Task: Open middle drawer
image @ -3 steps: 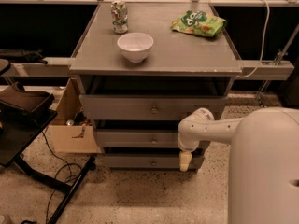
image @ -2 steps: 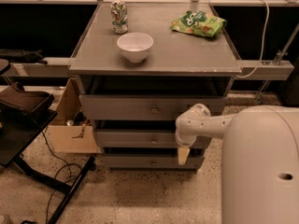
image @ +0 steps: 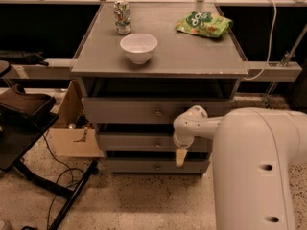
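Note:
The middle drawer [image: 139,142] is the second of three grey drawers under the grey table; its small round knob [image: 158,144] sits at the centre of its flat front. My gripper [image: 180,156] hangs from the white arm [image: 249,147] at the right. It points down in front of the drawer stack, just right of the knob and slightly below it, over the gap between the middle drawer and the lowest drawer [image: 144,166]. It holds nothing that I can see.
The top drawer [image: 129,109] has its own knob. On the table top [image: 192,51] stand a white bowl [image: 138,47], a can [image: 122,17] and a green bag [image: 203,24]. A cardboard box [image: 72,133] and a black table [image: 24,123] stand at the left.
The arm and gripper have moved left along the drawer fronts, closer to the middle drawer's knob. The drawers have not moved.

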